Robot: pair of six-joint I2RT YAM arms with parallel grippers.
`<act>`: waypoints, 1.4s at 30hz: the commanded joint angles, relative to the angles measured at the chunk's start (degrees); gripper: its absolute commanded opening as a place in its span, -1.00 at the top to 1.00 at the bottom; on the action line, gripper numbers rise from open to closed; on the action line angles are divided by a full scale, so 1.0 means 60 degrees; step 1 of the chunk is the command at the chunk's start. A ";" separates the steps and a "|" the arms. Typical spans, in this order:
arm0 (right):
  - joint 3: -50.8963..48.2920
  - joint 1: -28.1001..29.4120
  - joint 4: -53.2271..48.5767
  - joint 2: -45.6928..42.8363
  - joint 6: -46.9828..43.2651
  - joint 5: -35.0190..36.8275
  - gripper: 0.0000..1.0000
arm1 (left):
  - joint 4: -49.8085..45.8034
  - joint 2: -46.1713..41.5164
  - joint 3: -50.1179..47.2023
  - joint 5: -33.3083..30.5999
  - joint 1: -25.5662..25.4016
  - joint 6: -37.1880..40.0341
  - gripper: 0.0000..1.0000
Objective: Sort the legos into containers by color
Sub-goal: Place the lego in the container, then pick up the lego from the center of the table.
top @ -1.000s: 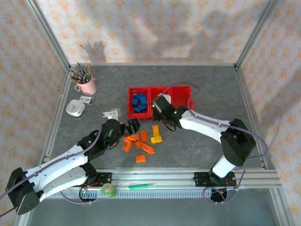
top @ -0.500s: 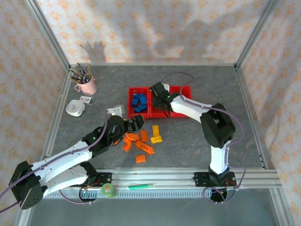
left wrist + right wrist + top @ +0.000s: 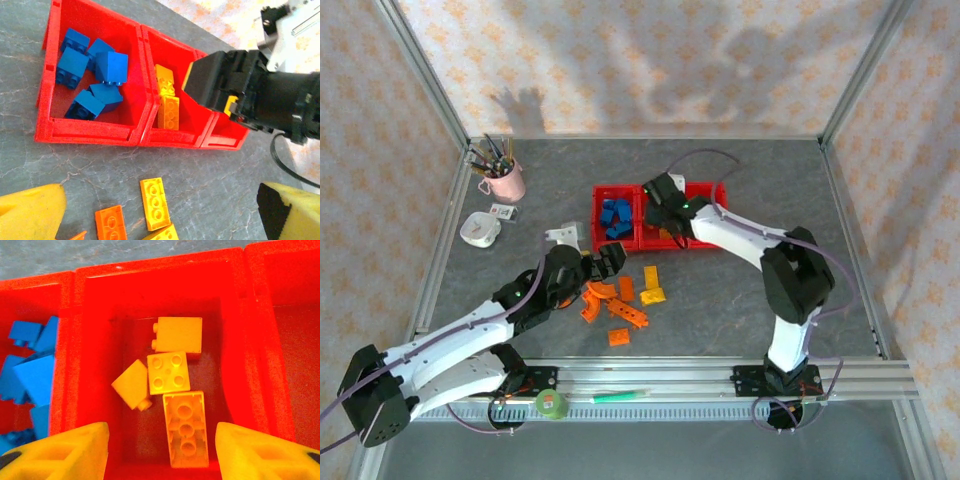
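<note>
Three joined red containers (image 3: 638, 187) stand mid-table. The left one holds blue legos (image 3: 92, 70). My right gripper (image 3: 160, 450) hangs open over the middle one (image 3: 150, 270), its yellow fingers apart on either side of a long yellow lego (image 3: 186, 427) lying upside down on the bottom, untouched. More yellow legos (image 3: 168, 372) lie beside it. The right container (image 3: 295, 355) shows a bare bottom. My left gripper (image 3: 160, 220) is open well above the table, over a flat yellow lego (image 3: 156, 202) and an orange one (image 3: 111, 225), holding nothing. Loose orange legos (image 3: 628, 313) and yellow ones (image 3: 653, 296) lie nearby.
A pink cup of pens (image 3: 503, 180) and a small white object (image 3: 479, 229) sit at the far left. A white camera mount sits on my left arm. A green tape roll (image 3: 552, 403) and a green pen (image 3: 617, 396) rest on the front rail.
My right gripper has opened over the middle container, and the long yellow lego now lies free inside. My left gripper has shifted slightly toward the red containers.
</note>
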 commanded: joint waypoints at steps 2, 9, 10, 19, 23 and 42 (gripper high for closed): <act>-0.0745 0.0534 -0.0224 -0.0877 0.0266 0.0164 -0.22 | -0.0288 -0.0523 -0.0030 -0.0038 0.0098 0.0121 -0.98; -0.1696 0.1514 -0.0278 -0.1405 0.0790 0.0460 -0.32 | -0.0835 -0.1238 -0.0459 -0.0234 0.0111 0.0007 -0.98; -0.1779 0.1626 -0.0270 -0.1419 0.0835 0.0448 -0.33 | -0.0902 -0.1314 -0.0503 -0.0254 0.0111 -0.0018 -0.98; -0.2342 0.2645 0.0043 -0.0937 0.1270 0.0476 -0.45 | -0.1236 -0.1954 -0.0923 -0.0467 0.0125 -0.0282 -0.98; -0.2383 0.2748 0.0194 -0.0524 0.1279 0.0428 -0.52 | -0.1321 -0.2089 -0.1008 -0.0491 0.0125 -0.0341 -0.99; -0.2161 0.2722 0.0124 0.0791 0.1513 0.1153 -0.09 | -0.1357 -0.2032 -0.0904 -0.0500 0.0141 -0.0371 -0.98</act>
